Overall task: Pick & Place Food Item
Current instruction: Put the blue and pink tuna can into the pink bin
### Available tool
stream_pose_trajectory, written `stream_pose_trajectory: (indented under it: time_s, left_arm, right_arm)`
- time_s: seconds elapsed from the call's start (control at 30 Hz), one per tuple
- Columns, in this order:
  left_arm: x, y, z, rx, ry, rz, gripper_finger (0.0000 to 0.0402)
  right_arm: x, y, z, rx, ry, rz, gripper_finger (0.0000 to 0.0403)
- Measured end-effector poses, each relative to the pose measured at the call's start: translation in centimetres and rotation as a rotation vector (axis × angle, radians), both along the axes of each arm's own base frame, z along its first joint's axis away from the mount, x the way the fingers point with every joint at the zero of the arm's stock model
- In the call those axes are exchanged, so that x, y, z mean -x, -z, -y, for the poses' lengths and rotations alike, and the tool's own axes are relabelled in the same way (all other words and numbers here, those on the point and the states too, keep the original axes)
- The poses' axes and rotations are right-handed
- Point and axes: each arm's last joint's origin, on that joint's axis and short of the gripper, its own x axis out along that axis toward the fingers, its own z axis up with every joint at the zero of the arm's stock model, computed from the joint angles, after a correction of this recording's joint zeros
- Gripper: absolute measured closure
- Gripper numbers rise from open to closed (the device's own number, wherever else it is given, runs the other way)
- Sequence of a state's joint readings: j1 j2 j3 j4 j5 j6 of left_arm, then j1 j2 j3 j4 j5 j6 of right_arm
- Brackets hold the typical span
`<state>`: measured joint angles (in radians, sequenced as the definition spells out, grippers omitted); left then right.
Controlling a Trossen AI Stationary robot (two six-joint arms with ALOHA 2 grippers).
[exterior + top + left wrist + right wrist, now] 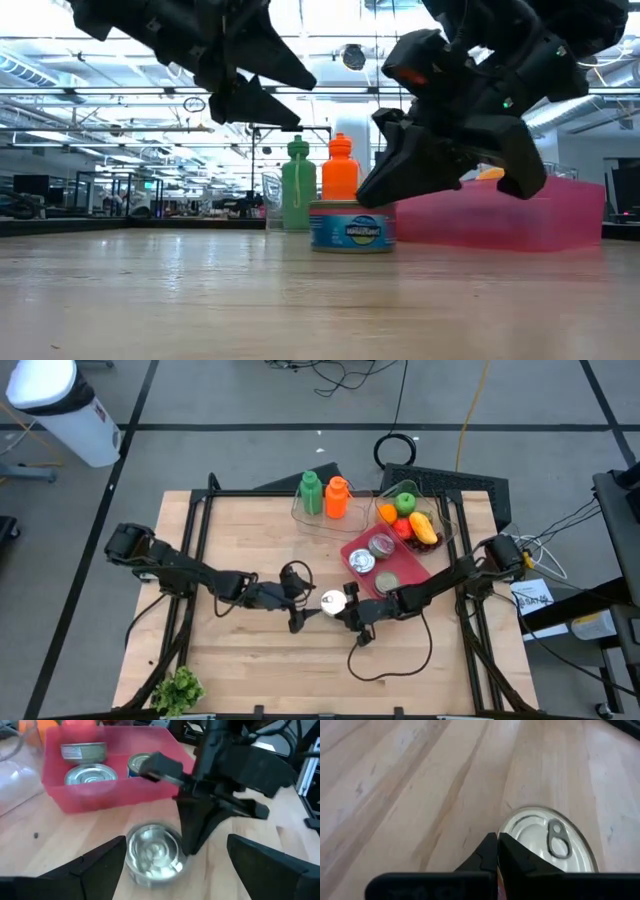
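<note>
A silver can with a blue label (pixel 350 230) stands upright on its base on the wooden table, near the middle (pixel 332 600). My left gripper (pixel 176 841) is open and raised above the table just left of the can (pixel 154 852); a finger shows on either side of the can without touching it. My right gripper (pixel 497 837) is shut, slanting down from the right, with its tips at the rim of the pull-tab lid (pixel 550 840). My right gripper's shut fingertips (pixel 368 195) sit right at the can's upper right rim (pixel 184 851), coming down at a slant from the table's right. Whether they touch the can, I cannot tell. The can stands upright on the table.
A pink tray (pixel 412 568) holding other cans lies to the far right. Behind it sits a clear container of fruit (pixel 445 538), with a green bottle (pixel 311 493) and an orange bottle (pixel 336 497). A leafy bunch (pixel 176 690) is at the near left corner, and a cable (pixel 385 670) runs near the can.
</note>
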<state>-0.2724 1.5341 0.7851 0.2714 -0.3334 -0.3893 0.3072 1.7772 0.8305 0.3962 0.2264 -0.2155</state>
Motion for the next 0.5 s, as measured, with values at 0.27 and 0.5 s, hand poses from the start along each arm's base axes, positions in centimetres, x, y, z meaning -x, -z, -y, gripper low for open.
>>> stream_pose_trajectory:
  time_s: [0.27,0.5]
  left_arm:
    - [0.1,0.5,0.3,-0.006,0.006,-0.034,0.0046]
    - [0.2,0.5,0.2,-0.004,-0.001,-0.040,0.0046]
  right_arm:
    - [0.6,-1.6,-0.5,-0.016,-0.002,0.038,0.0402]
    - [0.8,-1.4,-0.4,-0.006,0.018,0.032,0.0402]
